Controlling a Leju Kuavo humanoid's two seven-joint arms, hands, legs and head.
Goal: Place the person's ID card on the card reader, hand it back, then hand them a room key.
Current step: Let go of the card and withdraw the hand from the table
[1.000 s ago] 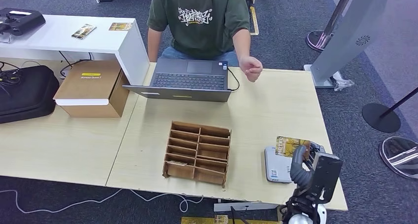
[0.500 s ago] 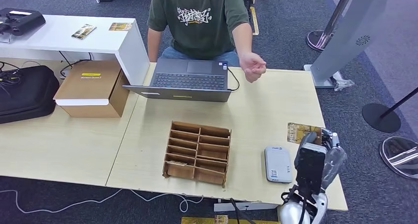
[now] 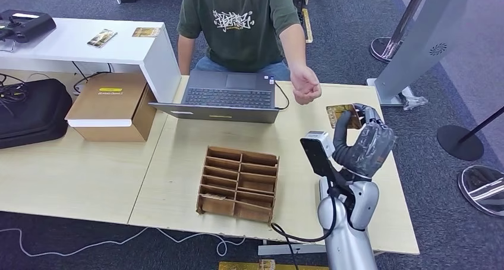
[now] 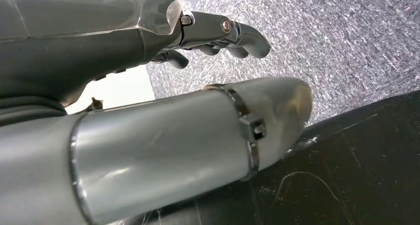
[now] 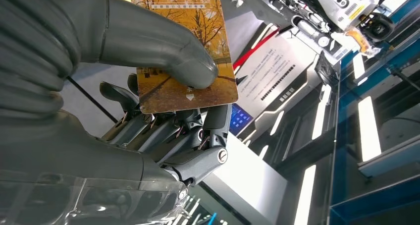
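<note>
My right hand [image 3: 362, 140] is raised over the right side of the table [image 3: 178, 157] and pinches an orange card [image 3: 340, 113] printed "HOTEL". In the right wrist view the thumb [image 5: 153, 49] presses the card [image 5: 190, 84] against the darker fingers. The card sits just right of and below the person's hand [image 3: 306, 90], a loose fist held out past the laptop, with a small gap between them. My right forearm covers the spot where the card reader lay. My left hand [image 4: 218, 34] hangs over grey carpet, holding nothing, with its fingers slightly bent.
A wooden slotted organizer [image 3: 238, 184] stands mid-table, with a card in its front left slot. An open laptop [image 3: 229, 96] sits before the seated person [image 3: 241, 23]. A cardboard box [image 3: 110, 106] and a black bag [image 3: 30, 112] lie left. Stanchion bases [image 3: 459, 140] stand right.
My right arm lifted the card from beside the card reader at the near right edge and carried it up and forward to the person's hand. That hand lowered slightly.
</note>
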